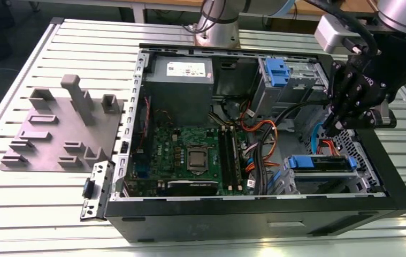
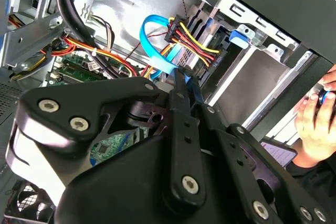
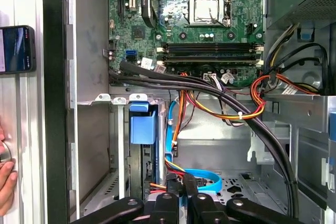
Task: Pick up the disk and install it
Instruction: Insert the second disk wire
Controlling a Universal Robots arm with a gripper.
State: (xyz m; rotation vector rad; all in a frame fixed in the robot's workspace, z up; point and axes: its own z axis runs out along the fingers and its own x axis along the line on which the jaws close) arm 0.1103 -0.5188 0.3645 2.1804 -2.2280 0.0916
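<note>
Your black gripper (image 2: 185, 74) sits inside the open black computer case (image 1: 260, 214), its fingers pinched nearly together at the blue ribbon cable (image 2: 152, 35). Just beyond, you see the silver disk in its bright blue carrier (image 1: 322, 163) already seated in the grey metal drive cage (image 3: 100, 145) at the case's corner. Farther off lies the green motherboard (image 3: 210, 14).

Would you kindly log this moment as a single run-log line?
gripper: inside open computer case, by blue cable | disk: seated in drive cage, lower bay | fingers: nearly closed, apparently holding the blue cable
</note>
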